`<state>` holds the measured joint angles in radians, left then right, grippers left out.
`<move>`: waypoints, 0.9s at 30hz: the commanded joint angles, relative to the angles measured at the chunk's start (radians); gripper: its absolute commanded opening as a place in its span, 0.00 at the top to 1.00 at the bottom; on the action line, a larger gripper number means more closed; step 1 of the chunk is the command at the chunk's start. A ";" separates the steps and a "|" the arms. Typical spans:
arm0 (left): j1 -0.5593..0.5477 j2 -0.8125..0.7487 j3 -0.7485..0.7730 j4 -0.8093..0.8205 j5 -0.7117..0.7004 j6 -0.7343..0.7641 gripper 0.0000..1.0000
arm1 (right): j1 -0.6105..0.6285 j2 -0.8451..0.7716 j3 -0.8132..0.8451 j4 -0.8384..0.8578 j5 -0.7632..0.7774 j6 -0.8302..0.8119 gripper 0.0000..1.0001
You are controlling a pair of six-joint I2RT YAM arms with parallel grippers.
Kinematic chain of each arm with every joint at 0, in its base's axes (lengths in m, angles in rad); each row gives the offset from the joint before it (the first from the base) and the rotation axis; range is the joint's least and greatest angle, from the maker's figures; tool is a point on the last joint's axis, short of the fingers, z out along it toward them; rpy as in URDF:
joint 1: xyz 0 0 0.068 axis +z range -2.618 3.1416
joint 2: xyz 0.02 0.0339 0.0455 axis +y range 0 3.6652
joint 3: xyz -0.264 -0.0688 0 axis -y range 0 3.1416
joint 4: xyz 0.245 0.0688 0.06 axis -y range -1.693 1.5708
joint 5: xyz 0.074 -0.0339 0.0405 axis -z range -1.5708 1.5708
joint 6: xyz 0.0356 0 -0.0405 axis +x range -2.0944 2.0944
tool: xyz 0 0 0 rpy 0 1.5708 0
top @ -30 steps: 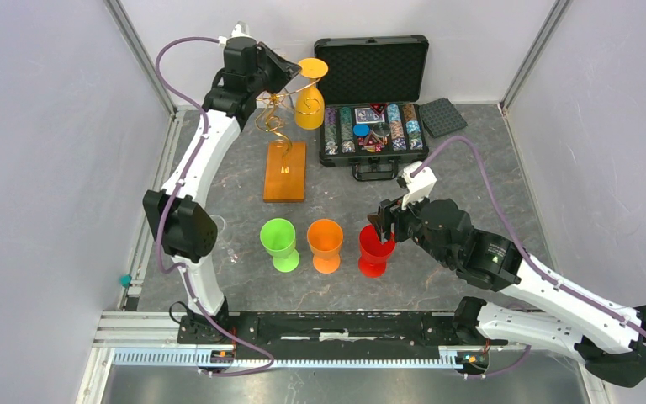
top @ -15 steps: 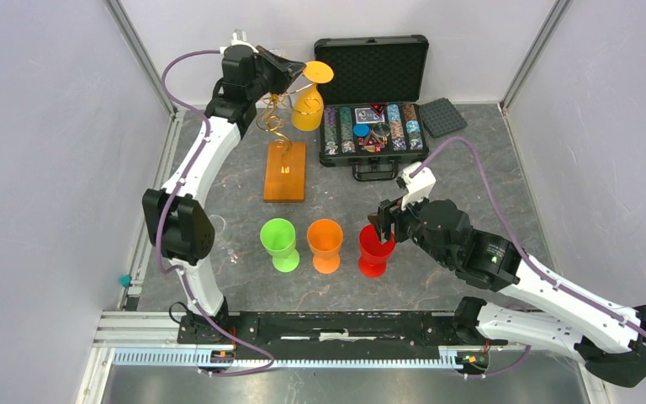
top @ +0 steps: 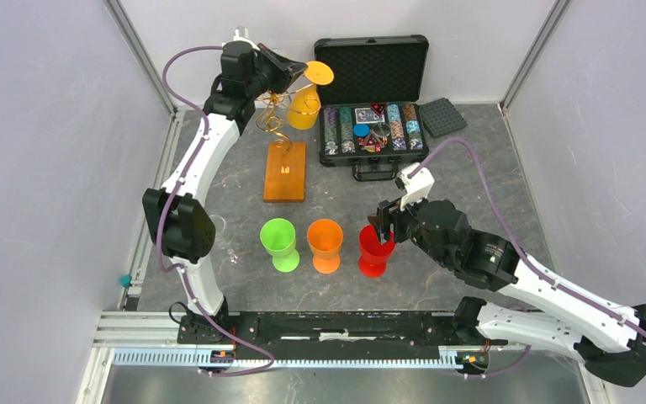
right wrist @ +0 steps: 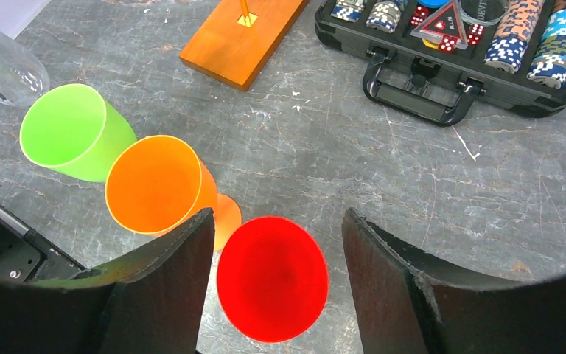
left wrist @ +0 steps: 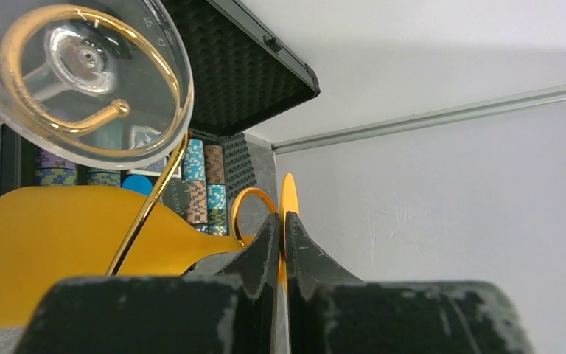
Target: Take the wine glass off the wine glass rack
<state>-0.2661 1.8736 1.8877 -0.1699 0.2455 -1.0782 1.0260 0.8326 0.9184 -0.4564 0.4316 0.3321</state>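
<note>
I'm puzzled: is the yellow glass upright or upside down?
Upside down: the yellow wine glass shows its foot on top, bowl below.

Overhead camera looks down from behind the arm bases (top: 195,326) over the whole table (top: 336,195). Left wrist camera sits close against the yellow glass (left wrist: 59,240), facing the right-hand wall. Right wrist camera looks down closely on the red cup (right wrist: 273,279). All show the chip case (top: 373,71).

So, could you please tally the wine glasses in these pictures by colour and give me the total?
yellow wine glass: 1
green wine glass: 1
orange wine glass: 1
red wine glass: 1
clear wine glass, and a second: 2
Total: 6
</note>
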 commanded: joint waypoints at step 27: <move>-0.020 -0.136 0.044 -0.093 -0.090 0.166 0.98 | 0.003 0.006 -0.008 0.051 0.018 -0.004 0.31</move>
<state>-0.2977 1.8290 1.9400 -0.3141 0.1799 -0.9245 1.0260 0.8497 0.9180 -0.4480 0.4316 0.3271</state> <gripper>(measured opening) 0.026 0.691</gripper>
